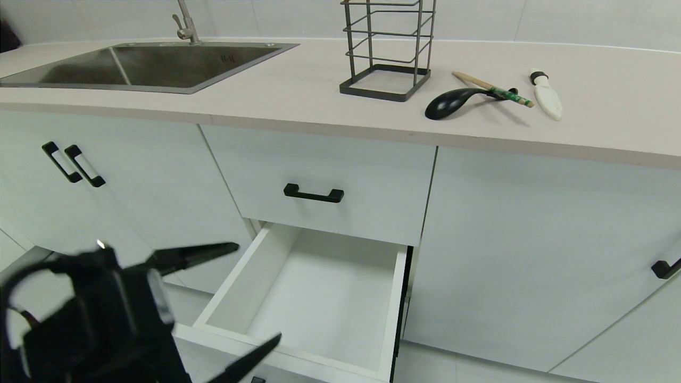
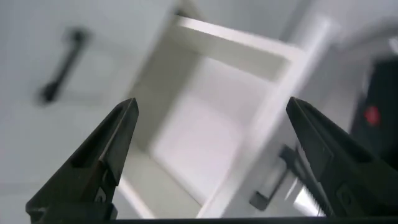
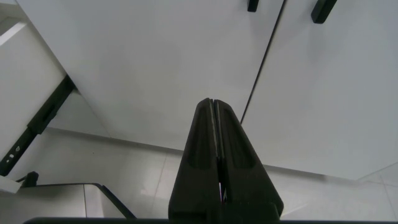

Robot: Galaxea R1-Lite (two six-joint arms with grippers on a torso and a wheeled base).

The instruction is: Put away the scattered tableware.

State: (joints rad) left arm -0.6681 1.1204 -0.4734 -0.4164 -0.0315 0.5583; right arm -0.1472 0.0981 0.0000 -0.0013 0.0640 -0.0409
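Left gripper [image 1: 258,291], fingers spread, hovers at 1 pulled-out drawer [image 1: 396,308]. Right gripper [image 3: 213,102] clenched, grasping nothing. Countertop wire rack [image 1: 383,94]; black spoon [image 1: 452,102], chopsticks [image 1: 492,89], white utensil [image 1: 547,97] beside it.

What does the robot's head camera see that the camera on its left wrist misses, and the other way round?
Head view's extras: the sink, wire rack, black spoon, wooden chopsticks and white utensil on the counter. Left wrist view's extra: a plainer look at the open drawer's front handle. Shared: the empty open drawer and the open left gripper.
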